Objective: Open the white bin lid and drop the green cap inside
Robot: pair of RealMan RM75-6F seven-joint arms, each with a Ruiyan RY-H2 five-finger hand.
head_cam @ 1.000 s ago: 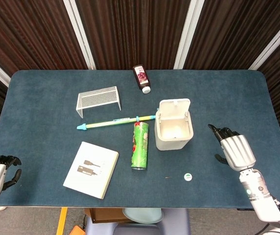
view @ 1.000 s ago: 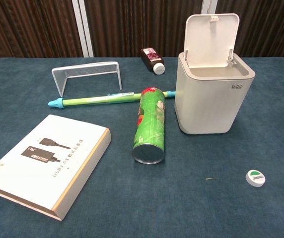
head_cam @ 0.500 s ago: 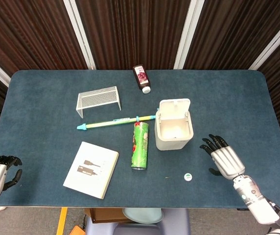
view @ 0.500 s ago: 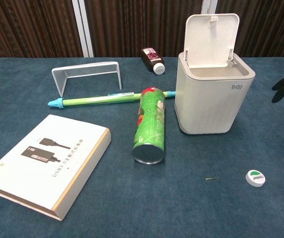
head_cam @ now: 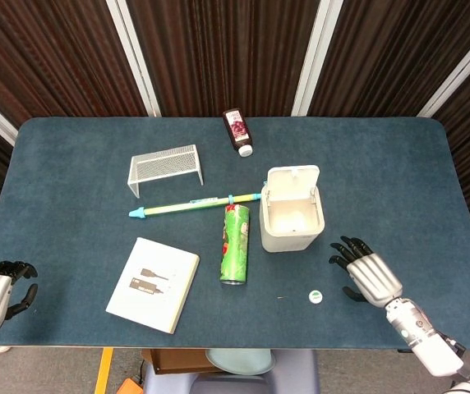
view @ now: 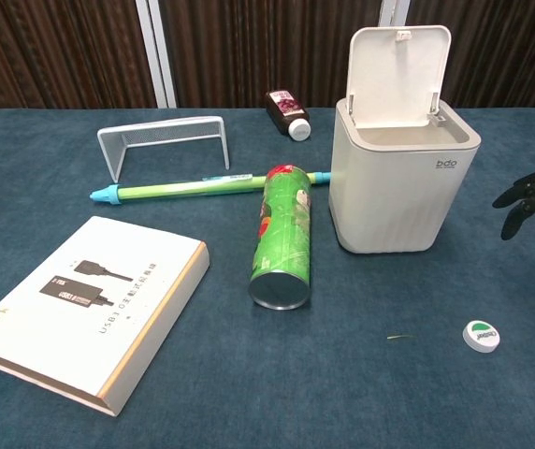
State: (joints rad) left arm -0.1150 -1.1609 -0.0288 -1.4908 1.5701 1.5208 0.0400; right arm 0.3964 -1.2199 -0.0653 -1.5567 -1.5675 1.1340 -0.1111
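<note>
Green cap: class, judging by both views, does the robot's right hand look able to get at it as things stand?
Probably yes. The right hand hovers open just beside the green cap, with only bare table between them; the white bin stands behind, out of the way.

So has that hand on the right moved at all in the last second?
Yes. In the head view the right hand has slid toward the table's near edge and leftward, from level with the white bin to near the green cap.

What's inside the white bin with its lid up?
The white bin looks empty: only pale inner walls show in the head view. The green cap lies outside on the table. The chest view hides the bin's bottom.
</note>
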